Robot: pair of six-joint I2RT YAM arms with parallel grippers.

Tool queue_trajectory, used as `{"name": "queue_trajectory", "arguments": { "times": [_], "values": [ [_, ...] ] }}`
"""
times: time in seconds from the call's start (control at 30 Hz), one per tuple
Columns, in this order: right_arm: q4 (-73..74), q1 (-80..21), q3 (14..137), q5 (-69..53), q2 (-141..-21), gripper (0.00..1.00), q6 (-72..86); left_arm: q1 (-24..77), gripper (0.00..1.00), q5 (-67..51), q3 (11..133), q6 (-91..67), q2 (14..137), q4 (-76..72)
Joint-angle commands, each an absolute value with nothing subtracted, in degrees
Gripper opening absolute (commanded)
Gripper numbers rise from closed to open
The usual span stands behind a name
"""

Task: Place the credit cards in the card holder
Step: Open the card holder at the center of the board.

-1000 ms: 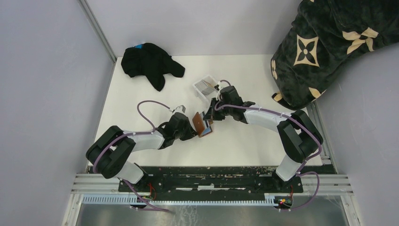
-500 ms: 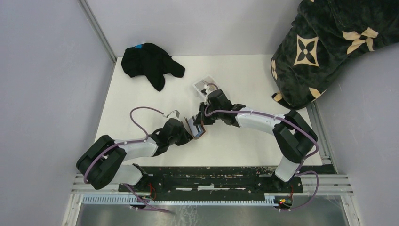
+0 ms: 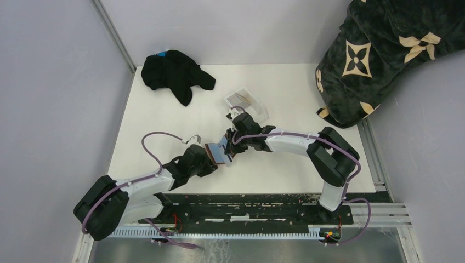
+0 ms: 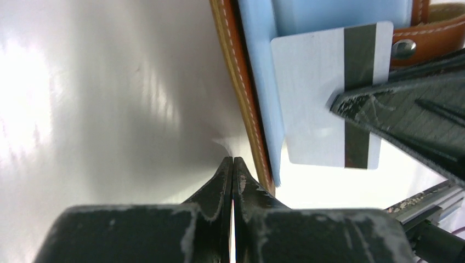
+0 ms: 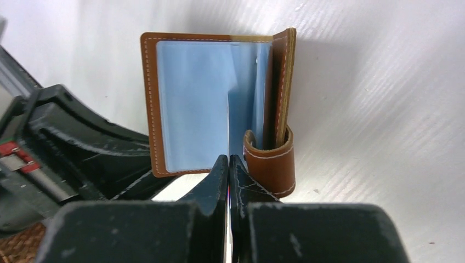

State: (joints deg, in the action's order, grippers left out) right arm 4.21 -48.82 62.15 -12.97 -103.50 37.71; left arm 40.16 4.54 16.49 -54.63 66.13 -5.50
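The right fingers (image 5: 208,186) are pinched shut on a pale credit card (image 4: 318,98), not yet slid into the open card holder (image 5: 186,98). The left fingers (image 4: 216,189) are closed at its brown edge. The holder has been carried farther from the clear tray (image 3: 253,104).

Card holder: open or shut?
Open. The card holder has its brown covers spread, light blue inner sleeves exposed, snap tab unfastened.

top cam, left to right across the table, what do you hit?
black cloth → card holder → clear tray → patterned blanket
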Motion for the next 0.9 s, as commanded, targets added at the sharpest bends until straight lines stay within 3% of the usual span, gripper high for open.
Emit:
{"name": "queue_trajectory", "arguments": {
  "times": [0.0, 0.4, 0.87],
  "values": [
    [6.7, -49.5, 65.5, -8.4, -104.7, 0.01, 34.5, 40.6, 0.03, 8.5, 16.9, -55.6, 61.7, 9.5],
    [9.4, -49.6, 68.0, -6.8, -106.9, 0.01, 32.8, 40.7, 0.04, 12.3, 26.8, -54.5, 53.6, 22.4],
    [10.1, -49.6, 69.0, -7.4, -106.9, 0.01, 32.1, 41.3, 0.06, 14.2, 36.8, -51.9, 62.5, 20.0]
  ]
}}
